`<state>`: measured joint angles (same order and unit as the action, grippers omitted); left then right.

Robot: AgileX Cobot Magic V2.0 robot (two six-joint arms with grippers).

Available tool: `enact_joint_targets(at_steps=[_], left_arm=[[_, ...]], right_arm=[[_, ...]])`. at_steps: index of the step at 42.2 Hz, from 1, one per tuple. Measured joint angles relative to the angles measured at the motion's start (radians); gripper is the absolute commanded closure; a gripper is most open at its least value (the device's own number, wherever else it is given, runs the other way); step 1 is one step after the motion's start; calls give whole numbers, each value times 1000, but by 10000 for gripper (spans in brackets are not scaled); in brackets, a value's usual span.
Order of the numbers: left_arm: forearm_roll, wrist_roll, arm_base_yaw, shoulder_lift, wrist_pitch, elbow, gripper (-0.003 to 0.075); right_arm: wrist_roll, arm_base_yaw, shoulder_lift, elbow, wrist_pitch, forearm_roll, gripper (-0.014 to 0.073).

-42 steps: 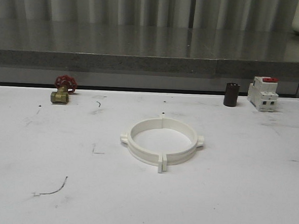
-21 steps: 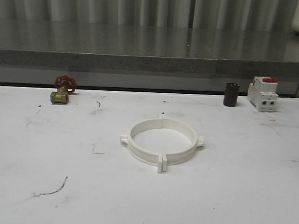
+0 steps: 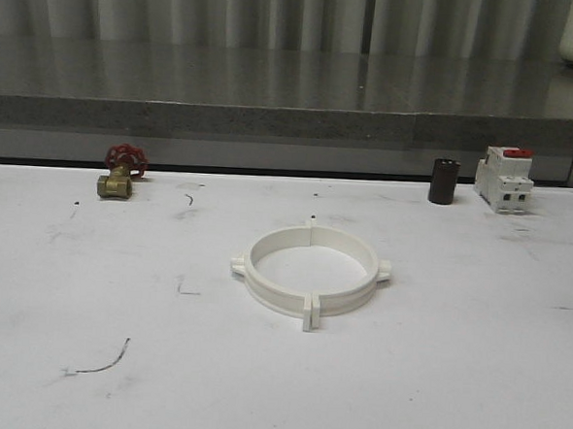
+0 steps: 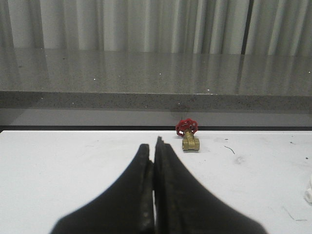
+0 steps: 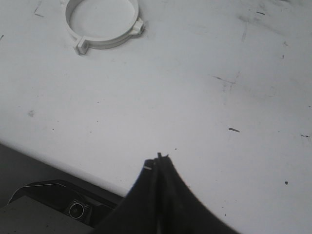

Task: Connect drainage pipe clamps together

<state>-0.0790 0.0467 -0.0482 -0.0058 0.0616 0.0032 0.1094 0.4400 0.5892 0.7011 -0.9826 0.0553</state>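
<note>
Joined drainage pipe clamps (image 3: pixel 309 271) lie ringed on the table (image 3: pixel 432 379); left claw (image 4: pixel 154 146) and right claw (image 5: pixel 158 161) closed, empty.

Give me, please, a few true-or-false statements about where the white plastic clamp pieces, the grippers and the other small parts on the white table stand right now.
1. The two white plastic half-ring clamp pieces lie together as a closed ring on the white table. True.
2. The left gripper holds one clamp piece. False: its fingers are closed on nothing, away from the ring.
3. The brass valve with red handwheel stands at the far left of the table. True.
4. The dark brown cylinder lies inside the ring. False: it stands upright beside the white circuit breaker with red top, far right.
5. The right gripper is shut. True.
</note>
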Motion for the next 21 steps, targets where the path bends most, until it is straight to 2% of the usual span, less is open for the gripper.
enact_joint_targets(at_steps=[21], left_arm=[[0,0,0,0,0,0,741]], right_arm=[[0,-7,-38,-9,3,8,659]])
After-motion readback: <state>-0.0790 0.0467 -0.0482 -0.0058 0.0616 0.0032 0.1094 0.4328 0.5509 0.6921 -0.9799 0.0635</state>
